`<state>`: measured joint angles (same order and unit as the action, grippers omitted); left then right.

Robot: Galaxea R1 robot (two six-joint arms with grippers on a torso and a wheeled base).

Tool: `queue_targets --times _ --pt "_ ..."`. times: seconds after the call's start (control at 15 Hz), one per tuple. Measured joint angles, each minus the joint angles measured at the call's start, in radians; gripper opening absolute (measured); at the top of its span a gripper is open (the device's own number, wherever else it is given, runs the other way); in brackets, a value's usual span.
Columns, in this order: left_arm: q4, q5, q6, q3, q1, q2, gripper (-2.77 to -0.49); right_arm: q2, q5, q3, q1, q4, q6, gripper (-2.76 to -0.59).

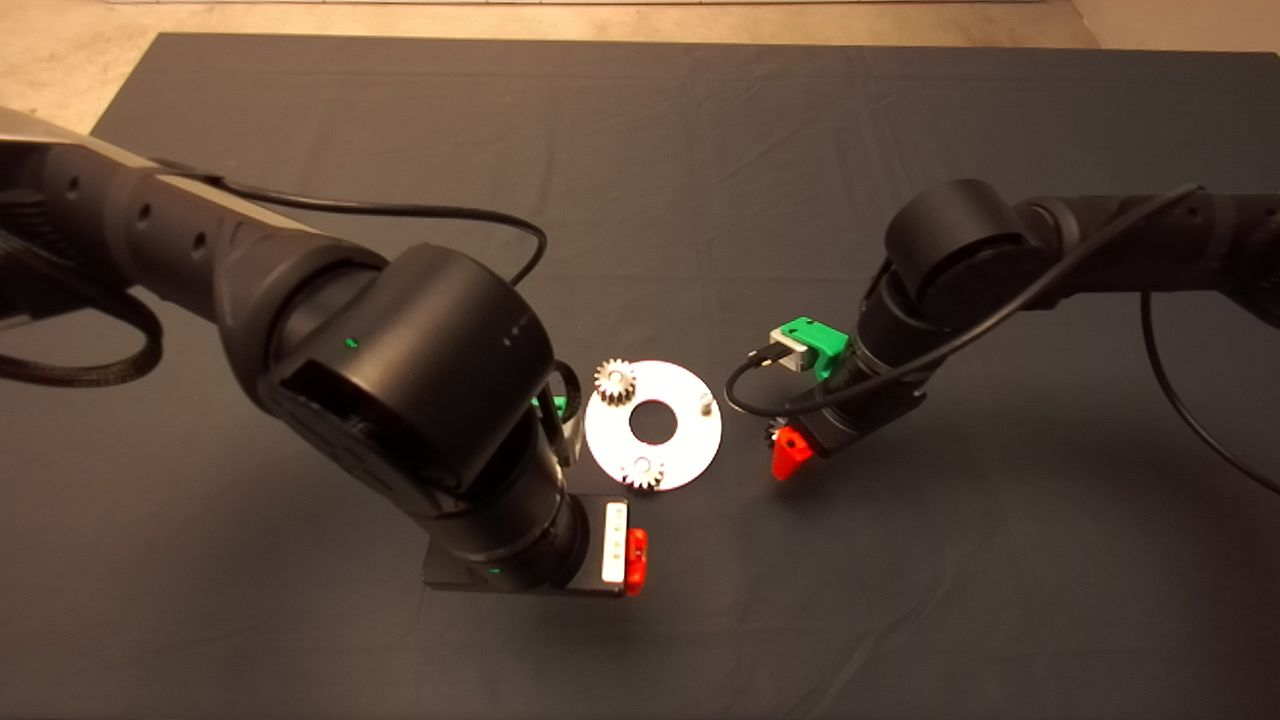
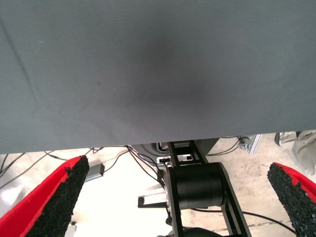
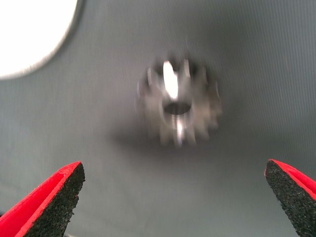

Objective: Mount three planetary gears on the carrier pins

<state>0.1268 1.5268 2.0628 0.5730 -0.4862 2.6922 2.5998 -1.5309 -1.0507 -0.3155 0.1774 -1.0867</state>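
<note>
Two black arms enter the head view over the dark mat [image 1: 640, 150] that covers the table, one from the left edge and one from the right. Left arm: it fills the centre-left of the frame, and its left claw [image 1: 636, 560] sits below the disc, lower centre, near the mat's front. In the left wrist view the left claw [image 2: 177, 197] has its fingers [image 2: 59, 197] spread wide with nothing between them; bare mat, floor and cables show beyond. Right arm: its right claw [image 1: 790, 452] points down at the mat just right of the disc. In the right wrist view the right claw [image 3: 175, 197] is also spread wide and grips nothing; its fingers [image 3: 54, 200] flank a gear lying on the mat.

White disc [image 1: 655, 424]: it lies flat at the centre of the head view, with a centre hole. Planetary gears: one [image 1: 615, 382] sits on the disc's upper-left rim, a second [image 1: 643, 472] on its lower rim, each over a pin. The third gear [image 3: 178, 104] lies on the mat beside the disc, under the right claw, blurred in the right wrist view. Carrier pins: one bare pin [image 1: 706, 402] stands upright at the disc's right rim.
</note>
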Motion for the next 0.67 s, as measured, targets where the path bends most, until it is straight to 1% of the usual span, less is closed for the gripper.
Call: queue_targets --times 0.13,0.27,0.53,0.67 --pt "0.000 0.000 0.000 -0.001 0.000 0.011 -0.64 0.027 0.001 -0.048 0.008 0.005 0.035 -0.63" --pt "0.000 0.000 0.000 -0.001 0.000 0.014 -0.64 0.044 0.001 -0.086 0.008 0.006 0.068 -0.63" --pt "0.000 0.000 0.000 -0.001 0.000 0.020 -0.64 0.070 0.000 -0.129 0.008 0.010 0.119 -0.63" --pt "0.000 0.000 0.000 -0.001 0.000 0.020 -0.64 0.077 0.001 -0.142 0.008 0.014 0.130 -0.63"
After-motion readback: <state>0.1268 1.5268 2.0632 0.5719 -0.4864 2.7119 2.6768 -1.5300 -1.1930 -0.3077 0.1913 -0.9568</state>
